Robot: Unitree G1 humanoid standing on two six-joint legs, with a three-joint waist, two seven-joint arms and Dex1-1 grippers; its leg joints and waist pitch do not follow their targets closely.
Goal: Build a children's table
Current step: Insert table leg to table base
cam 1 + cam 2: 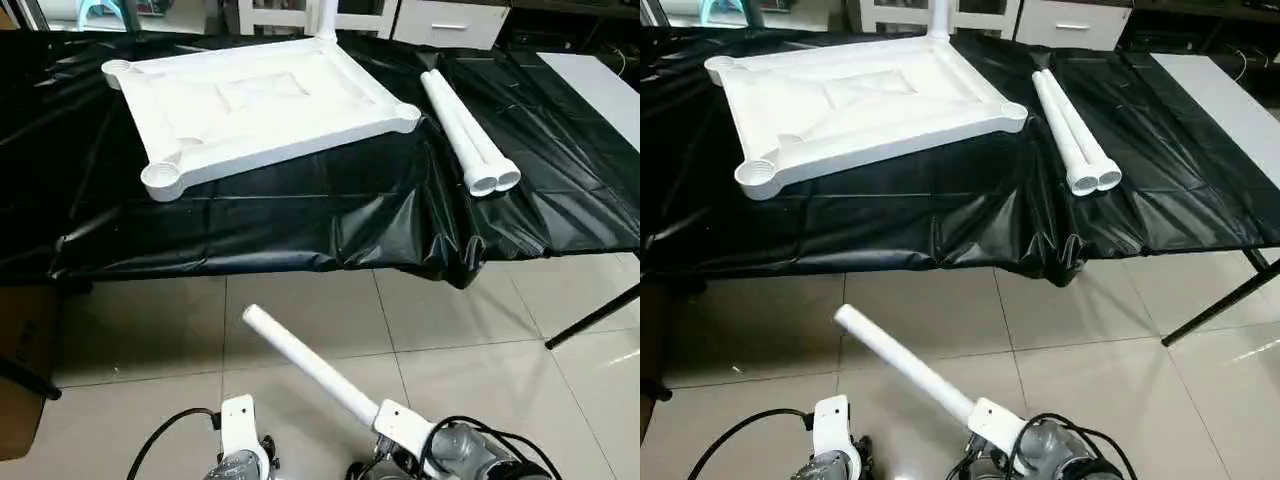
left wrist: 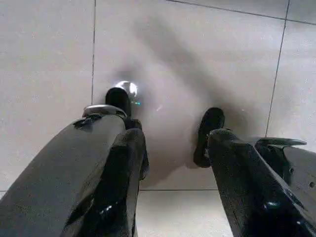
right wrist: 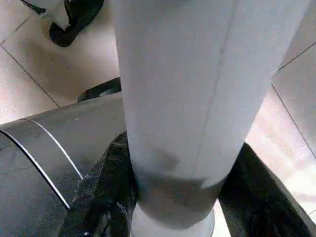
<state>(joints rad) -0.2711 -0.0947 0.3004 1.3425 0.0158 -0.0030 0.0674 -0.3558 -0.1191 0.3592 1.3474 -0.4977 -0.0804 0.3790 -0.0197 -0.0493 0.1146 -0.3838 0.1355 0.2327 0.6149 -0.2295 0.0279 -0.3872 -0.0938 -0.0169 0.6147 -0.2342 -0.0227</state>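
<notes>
Well ahead of our jaws, the surface (image 1: pixel 300 215) under its black sheet carries the tabletop (image 1: pixel 255 105), lying underside up with its round corner sockets open to us; one leg (image 1: pixel 327 18) already stands in the far corner socket. We judge the tabletop light but broad, stiff through its ribbed rim, and best steadied at a corner rather than lifted by an edge. Just beside it, further toward our right jaws' side, two spare legs (image 1: pixel 466 135) lie touching one another. Our right gripper (image 3: pixel 173 197) has its jaws closed about halfway on the held leg (image 1: pixel 310 362), gripping near one end while the free end slants out ahead toward the surface. We expect this hollow plastic tube to be light and rigid yet smooth, so it may twist or slip when pushed into a socket; a hold nearer its middle would steady it. Our left gripper (image 2: pixel 163 138) hangs over the floor (image 2: pixel 197 44), its jaws about half open and empty.
</notes>
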